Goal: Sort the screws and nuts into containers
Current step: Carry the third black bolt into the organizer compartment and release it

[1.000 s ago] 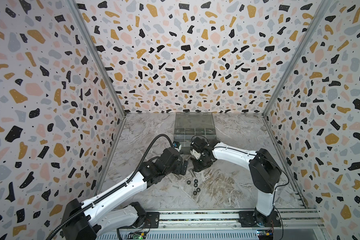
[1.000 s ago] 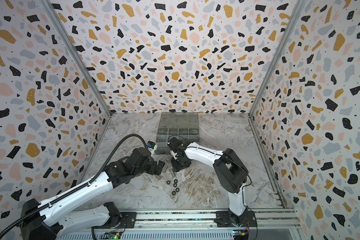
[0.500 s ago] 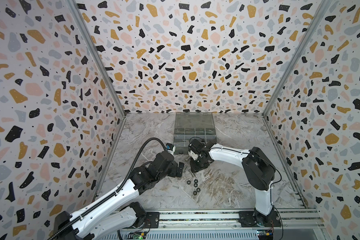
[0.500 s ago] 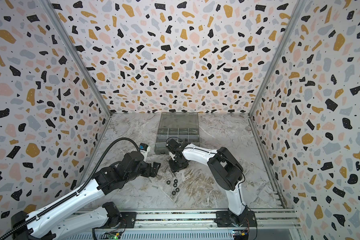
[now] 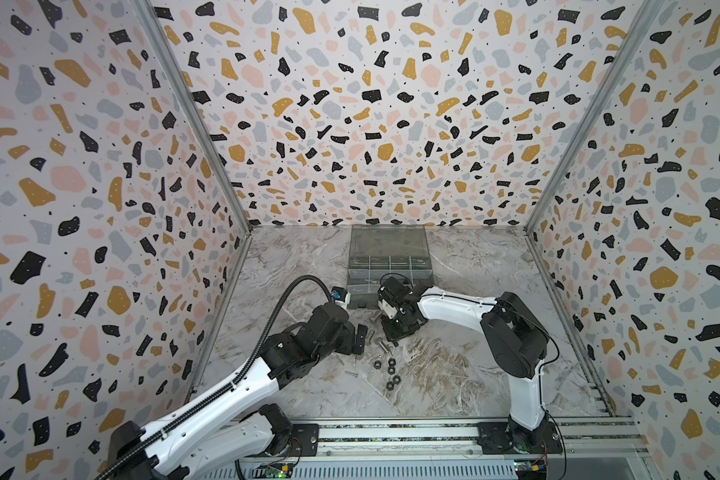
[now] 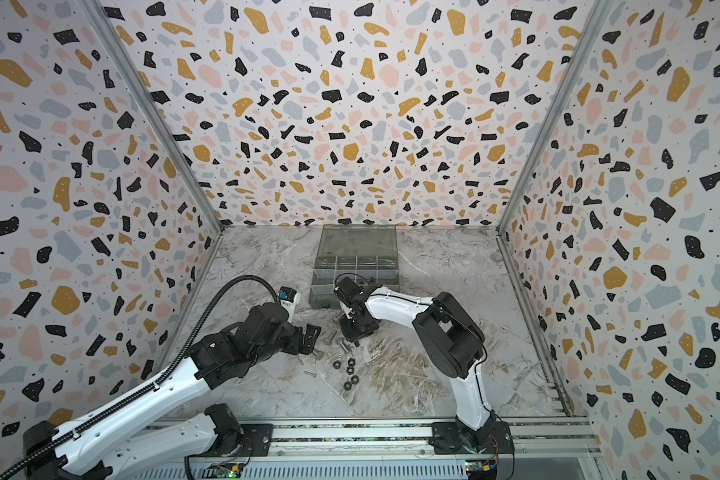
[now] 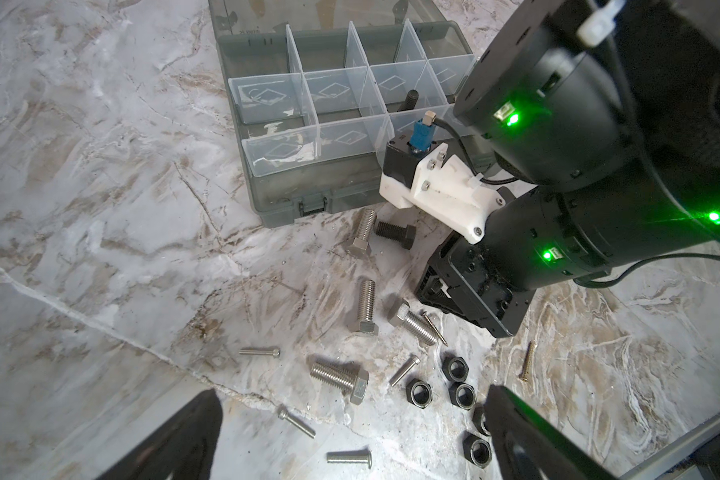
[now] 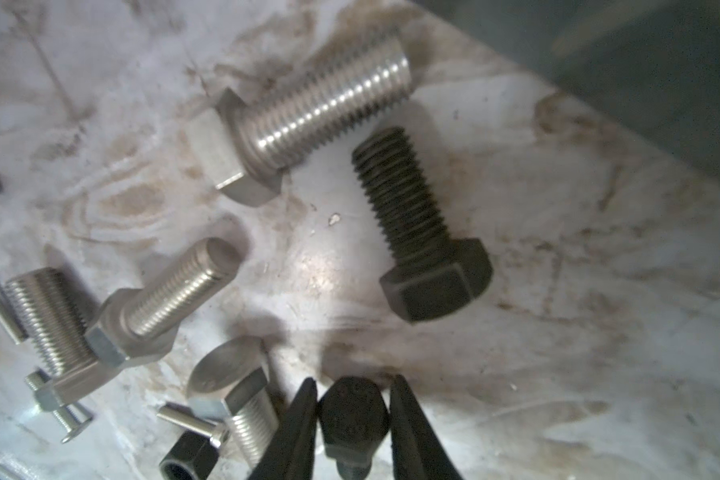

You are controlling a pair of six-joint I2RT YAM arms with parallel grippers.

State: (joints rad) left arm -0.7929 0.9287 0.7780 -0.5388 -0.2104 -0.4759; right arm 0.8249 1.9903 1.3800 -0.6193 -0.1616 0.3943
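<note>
Right gripper (image 8: 353,384): points down at the table (image 5: 454,374), just in front of the box (image 5: 362,296). Its fingers (image 8: 298,432) sit tight against opposite flats of the hex head of a black bolt (image 8: 352,415), so it is clenched on that bolt. Cannot tell whether the bolt is clear of the table.

Left gripper (image 7: 350,392): spread wide and holding nothing. It hangs well above the table, with its fingers towards the pile.

Screws: loose on the table between the two grippers, in front of the box.
- Second black bolt (image 8: 425,232) lies on its side near the gripped one, not touching it.
- Silver bolt (image 8: 304,120) lies just beside the second black bolt's threaded end.
- More silver bolts lie on the side towards the left gripper.
- Thin screws (image 7: 260,352) are scattered singly around the bolts.

Nuts (image 7: 456,368): five black ones in a loose cluster on the table. They are on the pile's near side, well apart from the box. One is partly hidden by a left finger.

Box: open, with the lid laid flat towards the back wall. Third black bolt (image 7: 410,99) stands tilted in one compartment.
</note>
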